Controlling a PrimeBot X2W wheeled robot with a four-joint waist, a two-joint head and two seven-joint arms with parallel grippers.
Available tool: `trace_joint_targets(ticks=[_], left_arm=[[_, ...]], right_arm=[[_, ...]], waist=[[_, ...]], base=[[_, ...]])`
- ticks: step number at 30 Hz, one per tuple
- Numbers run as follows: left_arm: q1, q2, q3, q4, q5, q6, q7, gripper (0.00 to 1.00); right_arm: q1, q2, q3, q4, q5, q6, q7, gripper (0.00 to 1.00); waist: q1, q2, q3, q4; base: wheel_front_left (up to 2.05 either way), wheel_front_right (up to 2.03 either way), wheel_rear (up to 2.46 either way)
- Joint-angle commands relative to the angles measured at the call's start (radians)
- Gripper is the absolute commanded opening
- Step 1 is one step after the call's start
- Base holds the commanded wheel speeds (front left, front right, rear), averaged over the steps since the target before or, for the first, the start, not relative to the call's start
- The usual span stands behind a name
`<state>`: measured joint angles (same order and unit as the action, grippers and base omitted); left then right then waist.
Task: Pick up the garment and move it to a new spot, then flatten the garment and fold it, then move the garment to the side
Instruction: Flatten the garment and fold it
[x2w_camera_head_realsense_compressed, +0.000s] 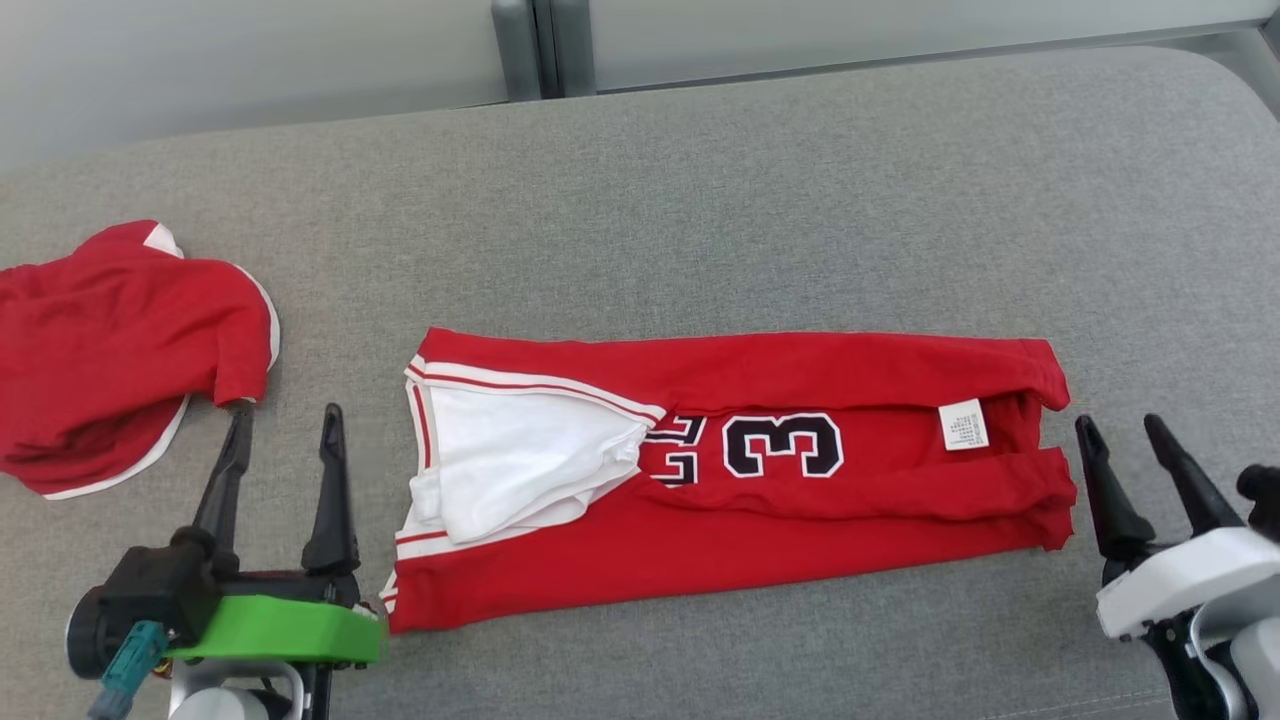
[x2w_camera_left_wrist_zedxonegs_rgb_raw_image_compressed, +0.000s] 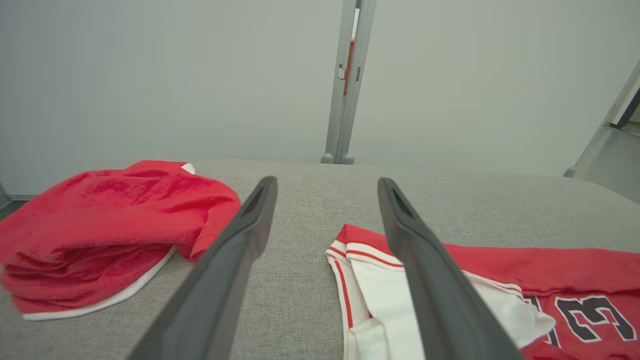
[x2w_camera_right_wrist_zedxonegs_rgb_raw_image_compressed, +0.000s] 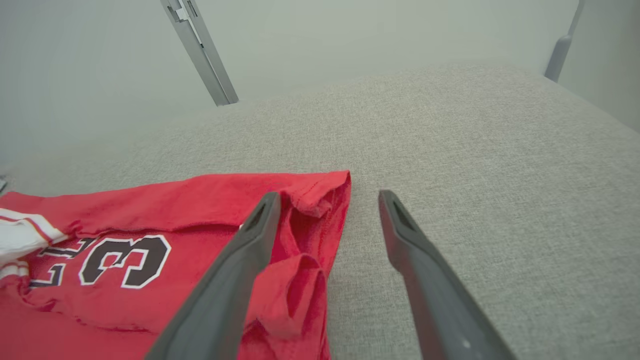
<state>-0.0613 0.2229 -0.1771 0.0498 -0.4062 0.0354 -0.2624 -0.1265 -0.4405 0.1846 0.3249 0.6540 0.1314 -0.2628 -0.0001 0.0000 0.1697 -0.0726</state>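
Your left claw (x2w_camera_head_realsense_compressed: 288, 412) and right claw (x2w_camera_head_realsense_compressed: 1118, 420) stood open and empty beside the folded garment (x2w_camera_head_realsense_compressed: 800, 530); a one-layer pinch could have unfolded it.

i counted two red garments: one folded jersey (x2w_camera_head_realsense_compressed: 720, 520) and one bundled garment (x2w_camera_head_realsense_compressed: 110, 350). i had two tools of my own: left end effector (x2w_camera_head_realsense_compressed: 286, 412) and right end effector (x2w_camera_head_realsense_compressed: 1118, 421). one white label (x2w_camera_head_realsense_compressed: 963, 424) showed.
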Motion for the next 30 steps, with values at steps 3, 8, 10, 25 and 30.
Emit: trace_joint_targets(ticks=[3,8,10,25,30], left_arm=[[0.039,-0.043,0.08,-0.008,0.068,-0.025,-0.003,1.0],[0.063,-0.097,0.175,-0.006,0.129,-0.067,-0.003,1.0],[0.066,-0.112,0.202,-0.001,0.147,-0.086,-0.003,1.0],[0.055,-0.167,0.262,0.032,0.208,-0.15,-0.003,1.0],[0.054,-0.171,0.263,0.035,0.214,-0.157,-0.003,1.0]], right_arm=[[0.07,0.025,-0.004,-0.038,-0.016,-0.002,0.0,1.0],[0.137,0.063,0.0,-0.085,-0.029,-0.002,0.02,1.0],[0.153,0.078,0.0,-0.093,-0.032,-0.002,0.033,1.0],[0.121,0.117,-0.029,-0.044,-0.088,-0.002,0.091,0.94],[0.084,0.119,-0.034,-0.015,-0.114,-0.001,0.109,0.0]], waist=[[0.0001,0.0,-0.013,-0.003],[0.0001,0.0,-0.025,-0.005],[0.0001,0.0,-0.027,-0.005],[0.0001,0.0,-0.033,0.034],[0.0001,0.0,-0.03,0.049]], base=[[0.0,0.0,0.0],[0.0,0.0,0.0],[0.0,0.0,0.0],[0.0,0.0,0.0],[0.0,0.0,0.0]])
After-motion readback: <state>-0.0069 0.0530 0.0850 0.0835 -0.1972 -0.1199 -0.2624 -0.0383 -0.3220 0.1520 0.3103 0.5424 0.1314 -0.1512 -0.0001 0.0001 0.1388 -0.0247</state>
